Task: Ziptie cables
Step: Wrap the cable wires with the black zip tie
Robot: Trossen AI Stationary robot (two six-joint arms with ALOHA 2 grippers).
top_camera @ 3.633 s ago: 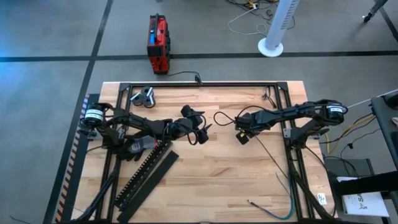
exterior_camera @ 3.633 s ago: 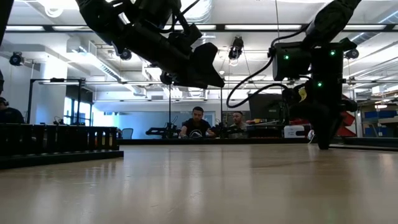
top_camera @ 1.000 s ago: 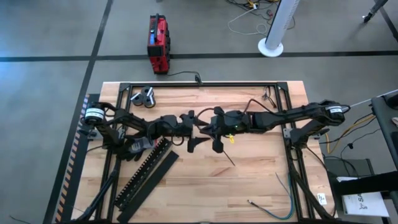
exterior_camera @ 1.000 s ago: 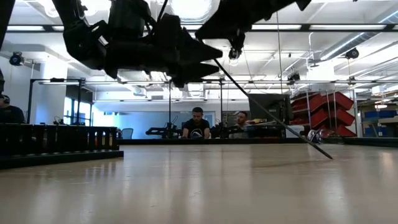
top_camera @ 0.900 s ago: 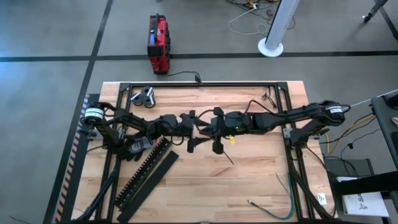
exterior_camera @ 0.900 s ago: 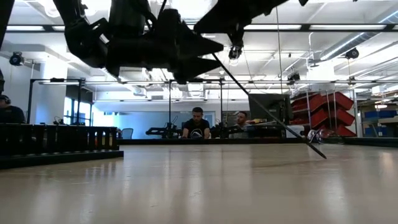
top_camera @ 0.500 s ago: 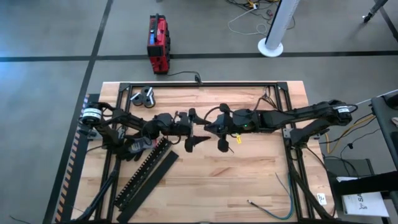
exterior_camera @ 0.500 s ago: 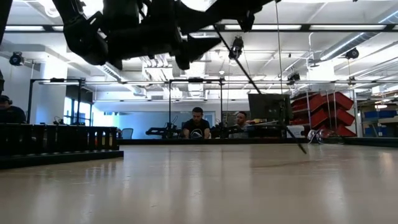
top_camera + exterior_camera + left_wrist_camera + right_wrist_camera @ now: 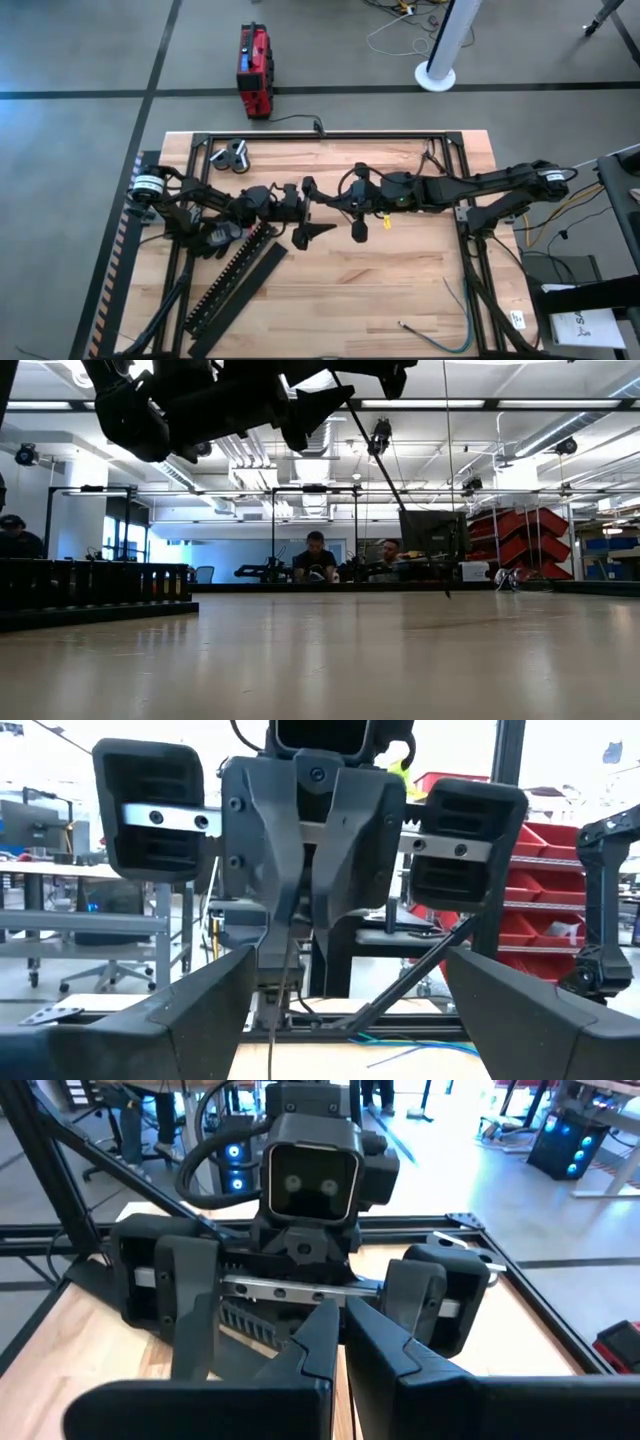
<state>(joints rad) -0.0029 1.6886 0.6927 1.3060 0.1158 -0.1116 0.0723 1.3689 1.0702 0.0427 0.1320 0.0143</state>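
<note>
My two grippers face each other above the table's middle. My right gripper (image 9: 338, 206) (image 9: 340, 1312) is shut on a thin dark cable (image 9: 395, 490) (image 9: 272, 1020), which runs straight and slanting down from it. My left gripper (image 9: 306, 210) (image 9: 350, 965) stands open just left of it, holding nothing, its fingers either side of the line toward the right gripper. Blue and green cables (image 9: 455, 315) lie loose on the wood at the near right. My right gripper pinches the thin dark cable between its two shut fingers, at or near its upper end (image 9: 284, 932). The fingers come level from the table's right. The cable slants down below them, and its lower end (image 9: 447, 594) is at table height; whether it touches the wood I cannot tell.
A black comb-toothed duct (image 9: 232, 272) and its flat lid (image 9: 245, 295) lie at the near left. A grey metal tool (image 9: 232, 155) sits at the far left. A black frame (image 9: 320, 134) rims the table. People sit beyond the table (image 9: 317, 555).
Both grippers have risen. My right gripper has drawn back a little toward the table's right edge, still shut on the cable. The cable's lower end has been dragged toward the far edge, and the cable now hangs steeper.
</note>
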